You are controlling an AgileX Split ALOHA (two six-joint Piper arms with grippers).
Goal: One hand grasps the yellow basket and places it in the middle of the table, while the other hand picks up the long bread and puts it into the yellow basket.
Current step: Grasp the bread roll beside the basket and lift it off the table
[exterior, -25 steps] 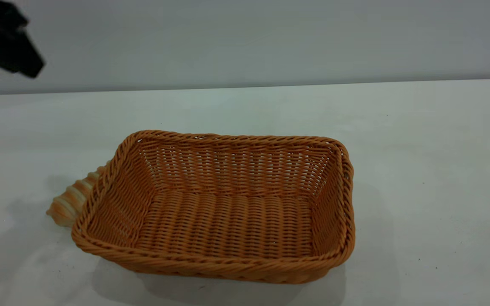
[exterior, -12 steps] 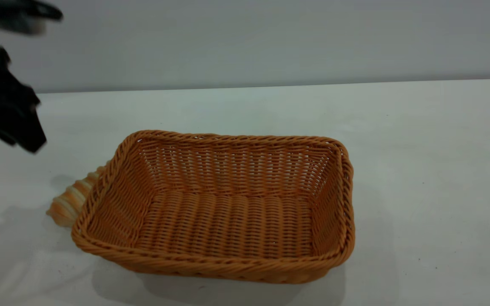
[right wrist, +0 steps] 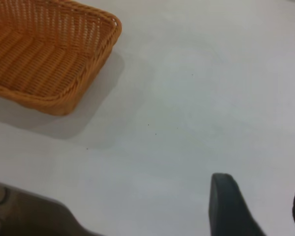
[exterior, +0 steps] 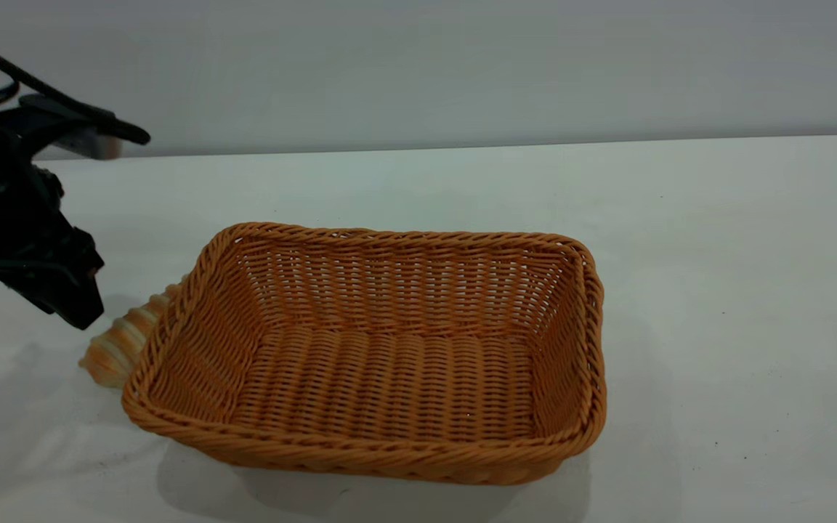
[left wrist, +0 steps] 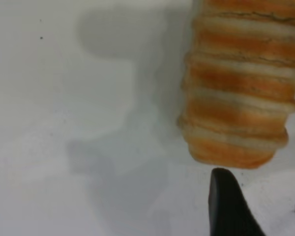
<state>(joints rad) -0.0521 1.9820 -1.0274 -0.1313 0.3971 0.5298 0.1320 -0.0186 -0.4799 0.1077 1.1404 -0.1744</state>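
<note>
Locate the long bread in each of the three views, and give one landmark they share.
Exterior view: long bread at left, mostly hidden behind the yellow basket, below the left gripper.
Left wrist view: long bread fills the upper right.
Right wrist view: not in it.
Shared landmark: the white table.

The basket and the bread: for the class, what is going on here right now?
The left gripper hangs open just above the table, close to the tapered end of the long bread but not touching it. The bread lies on the table against the outer left side of the yellow basket, half hidden behind it. The basket sits empty near the middle of the table. The right gripper is open over bare table, away from the basket, holding nothing.
</note>
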